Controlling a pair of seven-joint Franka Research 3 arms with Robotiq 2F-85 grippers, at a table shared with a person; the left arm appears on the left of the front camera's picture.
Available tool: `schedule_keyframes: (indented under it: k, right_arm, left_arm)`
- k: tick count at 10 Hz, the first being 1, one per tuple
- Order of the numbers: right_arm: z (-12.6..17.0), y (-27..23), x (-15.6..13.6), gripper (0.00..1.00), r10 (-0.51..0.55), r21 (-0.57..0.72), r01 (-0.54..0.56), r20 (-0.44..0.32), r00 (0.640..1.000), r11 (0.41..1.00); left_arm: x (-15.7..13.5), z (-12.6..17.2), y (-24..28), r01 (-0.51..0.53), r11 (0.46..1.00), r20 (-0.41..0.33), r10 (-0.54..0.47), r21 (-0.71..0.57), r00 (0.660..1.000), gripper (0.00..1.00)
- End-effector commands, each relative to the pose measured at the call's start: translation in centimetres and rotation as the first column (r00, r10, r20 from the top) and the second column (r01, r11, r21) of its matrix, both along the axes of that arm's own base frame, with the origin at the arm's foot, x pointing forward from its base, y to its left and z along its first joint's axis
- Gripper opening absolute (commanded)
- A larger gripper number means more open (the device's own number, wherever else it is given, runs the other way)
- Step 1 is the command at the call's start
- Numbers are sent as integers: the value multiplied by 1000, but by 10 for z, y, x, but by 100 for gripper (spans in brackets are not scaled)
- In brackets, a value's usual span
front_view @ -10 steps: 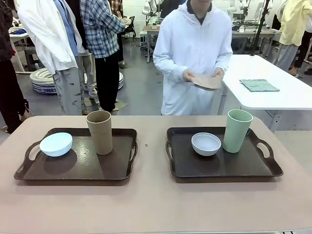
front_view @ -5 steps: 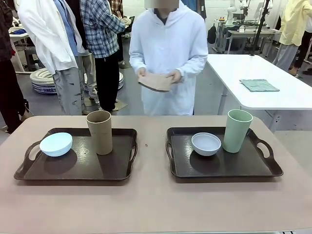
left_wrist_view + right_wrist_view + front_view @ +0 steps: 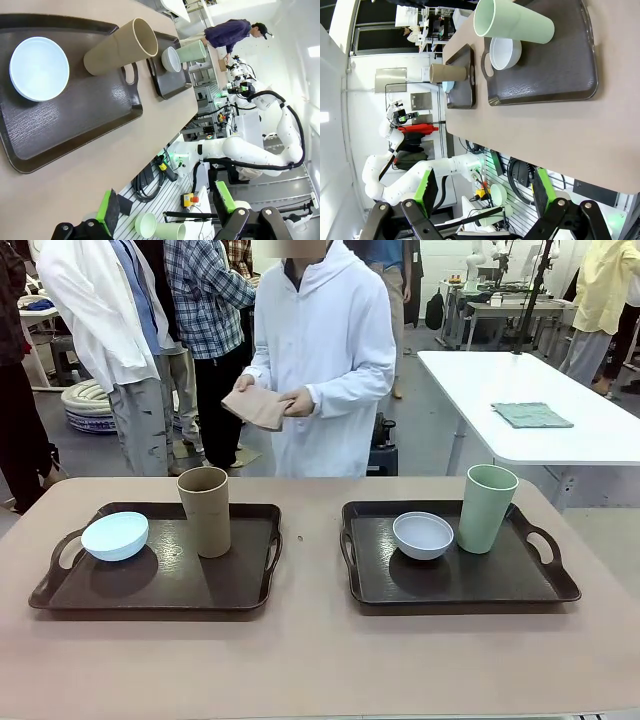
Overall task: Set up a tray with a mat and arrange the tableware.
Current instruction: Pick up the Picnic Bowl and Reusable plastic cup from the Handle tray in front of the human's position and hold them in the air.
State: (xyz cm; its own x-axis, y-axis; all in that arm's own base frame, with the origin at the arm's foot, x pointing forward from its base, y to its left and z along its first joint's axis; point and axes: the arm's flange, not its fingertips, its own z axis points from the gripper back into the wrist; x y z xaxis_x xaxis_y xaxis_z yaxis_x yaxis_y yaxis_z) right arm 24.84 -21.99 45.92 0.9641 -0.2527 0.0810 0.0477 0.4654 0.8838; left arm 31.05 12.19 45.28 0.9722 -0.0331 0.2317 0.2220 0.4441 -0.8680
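Note:
Two dark trays lie on the tan table. On the left tray stand a pale blue bowl and a tan cup. The right tray holds a greyish white bowl and a pale green cup. Behind the table a person in a white hoodie holds a tan mat in both hands. My left gripper hangs open off the table's near edge, facing the left tray. Off the table's side, my right gripper is open, facing the right tray.
A white table with a folded green cloth stands at the back right. Other people stand behind the table's far left corner. Bare tabletop runs between the trays and along the near edge.
The person with the mat has stepped to the left behind the table. Trays, bowls and cups have not moved.

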Motion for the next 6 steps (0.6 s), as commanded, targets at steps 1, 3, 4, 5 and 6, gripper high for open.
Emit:
schedule_keyframes:
  k: [1, 3, 4, 5, 6]
  right_arm:
    - [0, -1, 0, 100, 6, 14, -7, 15, 1000, 1000]
    - [0, -1, 0, 100, 6, 14, -7, 15, 1000, 1000]
    - [0, -1, 0, 100, 6, 14, -7, 15, 1000, 1000]
    - [0, -1, 0, 100, 6, 14, -7, 15, 1000, 1000]
    - [0, -1, 0, 100, 6, 14, -7, 15, 1000, 1000]
  left_arm:
    - [1, 0, 1, 4, 1000, 14, -4, -19, 1000, 100]
    - [1, 0, 1, 4, 1000, 14, -4, -19, 1000, 100]
    - [1, 0, 1, 4, 1000, 14, -4, -19, 1000, 100]
    - [1, 0, 1, 4, 1000, 14, -4, -19, 1000, 100]
    - [1, 0, 1, 4, 1000, 14, -4, -19, 1000, 100]
